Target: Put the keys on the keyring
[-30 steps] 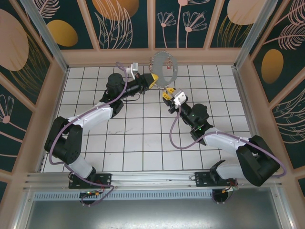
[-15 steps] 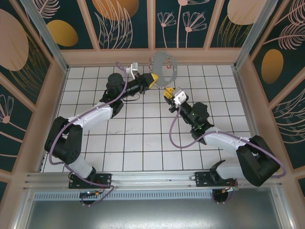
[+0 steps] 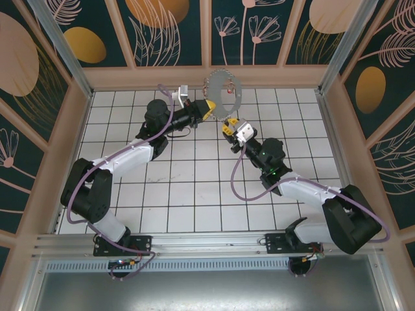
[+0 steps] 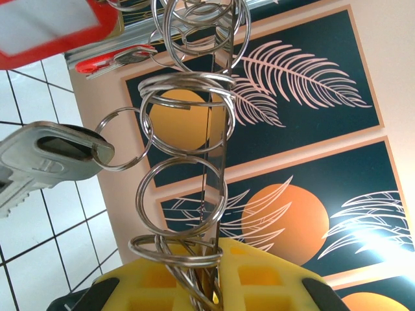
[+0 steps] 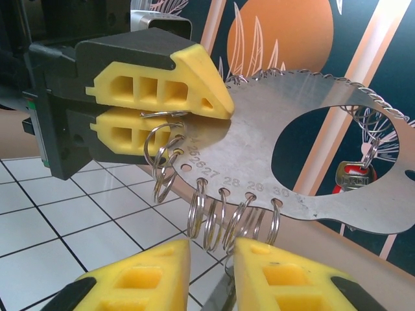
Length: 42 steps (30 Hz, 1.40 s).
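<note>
Left jaws clamp the keyring (image 5: 259, 133) beside stamped 26, 27; right jaws below it slightly apart, grip unclear.

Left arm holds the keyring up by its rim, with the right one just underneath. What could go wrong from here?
1. The left end effector pinches the keyring only at its rim, so a push from below could twist the plate or make it slip.
2. The right end effector sits just under the crowded split rings; it may snag or shove a neighbouring ring instead of threading the intended one.
</note>
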Available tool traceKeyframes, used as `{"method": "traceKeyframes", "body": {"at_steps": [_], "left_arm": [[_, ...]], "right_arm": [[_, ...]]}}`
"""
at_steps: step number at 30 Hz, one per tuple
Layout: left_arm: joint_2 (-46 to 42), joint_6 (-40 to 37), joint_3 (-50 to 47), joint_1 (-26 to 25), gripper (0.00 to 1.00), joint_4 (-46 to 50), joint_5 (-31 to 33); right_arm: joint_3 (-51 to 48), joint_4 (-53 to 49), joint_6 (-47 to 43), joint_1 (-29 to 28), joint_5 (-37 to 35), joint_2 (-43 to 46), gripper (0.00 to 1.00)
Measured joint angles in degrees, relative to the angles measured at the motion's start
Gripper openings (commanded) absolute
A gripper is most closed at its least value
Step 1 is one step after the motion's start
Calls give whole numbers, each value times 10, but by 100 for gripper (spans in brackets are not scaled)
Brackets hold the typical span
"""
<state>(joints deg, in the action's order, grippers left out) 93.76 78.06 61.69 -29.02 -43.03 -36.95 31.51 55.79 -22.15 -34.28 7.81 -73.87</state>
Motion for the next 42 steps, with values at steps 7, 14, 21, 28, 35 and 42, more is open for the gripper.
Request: {"method": "traceKeyframes", "body": {"at_steps": [7,14,21,28,35,42], "left_arm": [[0,0,0,0,0,0,0],[0,0,0,0,0,0,0],[0,0,0,-1,0,0,0],[0,0,0,-3,0,0,0],[0,0,0,-3,0,0,0],[0,0,0,-3,0,0,0]], "right_arm": [[0,-3,2,7,-1,1,17],[0,-3,5,7,-2,1,15],[0,-3,13,7,11,1,16],[-8,-3,17,7,17,12,18],[-8,-3,17,7,17,15,16],[-8,-3,17,7,17,15,14]]}}
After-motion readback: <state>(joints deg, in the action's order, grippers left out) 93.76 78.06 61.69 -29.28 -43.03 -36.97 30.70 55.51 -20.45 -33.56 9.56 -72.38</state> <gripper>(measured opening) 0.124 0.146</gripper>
